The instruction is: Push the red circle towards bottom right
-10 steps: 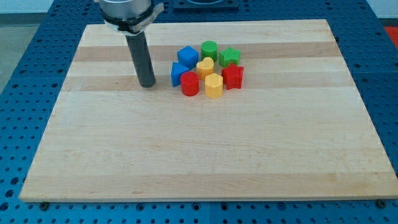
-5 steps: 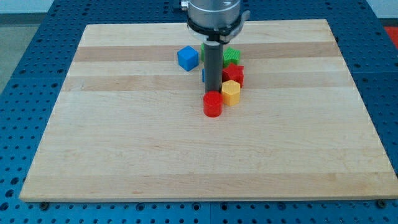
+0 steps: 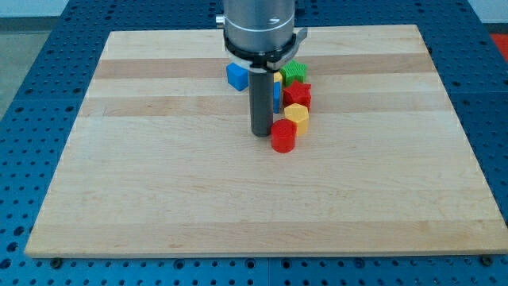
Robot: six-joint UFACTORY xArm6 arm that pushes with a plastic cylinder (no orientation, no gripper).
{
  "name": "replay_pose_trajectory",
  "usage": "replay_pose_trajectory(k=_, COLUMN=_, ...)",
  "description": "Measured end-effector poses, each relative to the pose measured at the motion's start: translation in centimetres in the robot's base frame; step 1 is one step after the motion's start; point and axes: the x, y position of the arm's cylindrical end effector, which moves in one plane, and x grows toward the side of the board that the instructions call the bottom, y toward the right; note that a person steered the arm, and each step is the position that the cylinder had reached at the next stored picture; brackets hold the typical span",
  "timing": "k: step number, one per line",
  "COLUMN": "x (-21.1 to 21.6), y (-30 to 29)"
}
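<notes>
The red circle (image 3: pixel 283 136) is a short red cylinder near the board's middle, just below a yellow block (image 3: pixel 297 117). My tip (image 3: pixel 261 132) rests on the board right beside the red circle's left edge, touching or almost touching it. The dark rod rises from the tip toward the view's top and hides part of the block cluster behind it.
Above the yellow block sit a red star-like block (image 3: pixel 298 95) and a green block (image 3: pixel 294 71). A blue cube (image 3: pixel 236 76) lies left of the rod, another blue block (image 3: pixel 277 96) peeks out at its right. The wooden board (image 3: pixel 159 183) lies on a blue perforated table.
My tip swept from the left through the cluster, then shifted to the red circle's left. The red circle moved down and right. A few blocks were nudged to the right.
</notes>
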Motion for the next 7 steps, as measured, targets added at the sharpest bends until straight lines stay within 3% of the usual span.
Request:
replay_pose_trajectory(k=3, x=5.9, y=6.7)
replay_pose_trajectory(k=7, x=8.7, y=15.5)
